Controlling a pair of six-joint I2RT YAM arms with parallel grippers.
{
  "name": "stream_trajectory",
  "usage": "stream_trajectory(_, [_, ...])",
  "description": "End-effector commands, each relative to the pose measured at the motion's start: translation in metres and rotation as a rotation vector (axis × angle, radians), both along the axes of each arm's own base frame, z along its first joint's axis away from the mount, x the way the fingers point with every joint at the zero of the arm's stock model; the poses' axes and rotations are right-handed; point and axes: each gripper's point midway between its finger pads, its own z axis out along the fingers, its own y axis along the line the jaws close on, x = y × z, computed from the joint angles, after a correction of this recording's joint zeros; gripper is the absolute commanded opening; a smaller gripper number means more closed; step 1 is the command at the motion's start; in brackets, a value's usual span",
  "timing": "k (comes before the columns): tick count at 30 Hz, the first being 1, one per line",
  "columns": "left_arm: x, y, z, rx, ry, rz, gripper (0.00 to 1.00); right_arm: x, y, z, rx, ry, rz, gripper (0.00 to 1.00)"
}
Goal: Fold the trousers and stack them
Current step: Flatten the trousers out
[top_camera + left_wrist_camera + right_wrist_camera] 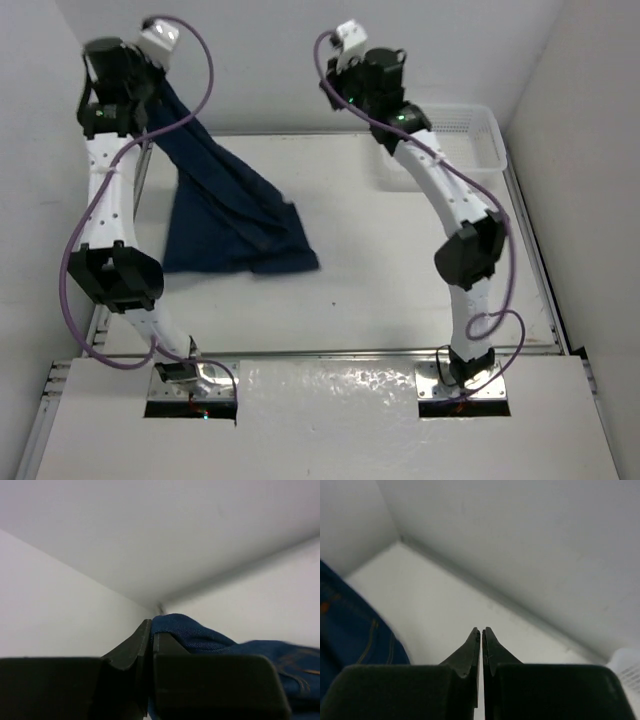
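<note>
Trousers (235, 215), dark denim: unfolded, one end held high well left of the basket (480, 130), the rest heaped on the worktop (380, 290). Left fingers (167, 647): pinched shut on a denim edge. Right fingers (469, 655): closed together, empty, near the basket. Folding seemingly barely begun; stacking outstanding.

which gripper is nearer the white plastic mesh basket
Right. The right gripper hangs just left of the basket; the left gripper is far across, gripping dark navy jeans.

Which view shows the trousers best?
Top external: the trousers hang nearly whole from the raised left tool down to the table. Left wrist shows only a denim fold at its tool; right wrist, a blurred edge at left.
</note>
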Motion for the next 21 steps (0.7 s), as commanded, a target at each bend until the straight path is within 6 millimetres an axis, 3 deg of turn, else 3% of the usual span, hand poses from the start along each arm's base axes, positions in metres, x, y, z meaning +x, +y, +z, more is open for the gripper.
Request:
stream_trajectory(1, [-0.018, -0.036, 0.151, 0.086, -0.396, -0.173, 0.00, -0.035, -0.029, 0.148, 0.107, -0.345, -0.043, 0.00])
stream_trajectory(2, [-0.025, -0.044, 0.158, 0.095, -0.407, -0.219, 0.00, -0.037, -0.031, 0.126, 0.076, -0.312, -0.049, 0.00])
stream_trajectory(3, [-0.029, -0.060, 0.159, 0.100, -0.410, -0.294, 0.00, -0.050, -0.039, 0.138, 0.082, -0.333, -0.056, 0.00])
stream_trajectory(4, [-0.031, -0.066, 0.156, 0.091, -0.401, -0.316, 0.00, -0.055, -0.041, 0.131, 0.075, -0.314, -0.050, 0.00])
stream_trajectory(5, [-0.037, -0.080, 0.155, 0.078, -0.391, -0.352, 0.00, -0.056, -0.040, 0.102, 0.046, -0.260, -0.040, 0.00])
stream_trajectory(7, [-0.046, -0.101, 0.159, 0.055, -0.398, -0.422, 0.00, -0.072, -0.047, 0.101, 0.074, -0.246, -0.046, 0.00])
stream_trajectory(8, [-0.049, -0.117, 0.162, 0.045, -0.408, -0.459, 0.00, -0.074, -0.049, 0.080, 0.074, -0.216, -0.059, 0.00])
stream_trajectory(9, [-0.056, -0.139, 0.168, 0.060, -0.424, -0.531, 0.00, -0.084, -0.056, 0.088, 0.104, -0.223, -0.078, 0.00])
stream_trajectory(10, [-0.066, -0.154, 0.155, 0.084, -0.372, -0.590, 0.00, -0.086, -0.062, 0.085, 0.108, -0.218, -0.101, 0.00])
stream_trajectory(11, [-0.078, -0.186, 0.144, 0.103, -0.337, -0.689, 0.00, -0.086, -0.071, 0.068, 0.094, -0.187, -0.146, 0.00])
stream_trajectory(12, [-0.087, -0.205, 0.122, 0.149, -0.290, -0.784, 0.00, -0.092, -0.078, 0.071, 0.102, -0.182, -0.175, 0.00])
stream_trajectory(13, [-0.113, -0.227, 0.099, 0.143, -0.206, -0.878, 0.00, -0.094, -0.085, 0.053, 0.079, -0.139, -0.209, 0.00])
stream_trajectory(15, [-0.138, -0.248, 0.058, 0.179, -0.112, -0.998, 0.00, -0.100, -0.092, 0.041, 0.069, -0.111, -0.224, 0.00])
stream_trajectory(16, [-0.162, -0.251, 0.008, 0.184, 0.028, -1.048, 0.00, -0.108, -0.096, 0.044, 0.074, -0.115, -0.228, 0.00])
stream_trajectory(17, [-0.188, -0.270, -0.018, 0.218, 0.089, -1.134, 0.00, -0.112, -0.098, 0.023, 0.056, -0.076, -0.233, 0.00])
stream_trajectory(18, [-0.206, -0.270, -0.071, 0.292, 0.213, -1.179, 0.00, -0.116, -0.100, 0.016, 0.060, -0.058, -0.238, 0.02])
stream_trajectory(20, [-0.263, -0.272, -0.111, 0.399, 0.343, -1.294, 0.00, -0.126, -0.104, -0.005, 0.050, -0.013, -0.239, 0.18])
stream_trajectory(21, [-0.287, -0.264, -0.147, 0.407, 0.460, -1.331, 0.00, -0.128, -0.104, -0.010, 0.050, -0.002, -0.238, 0.25])
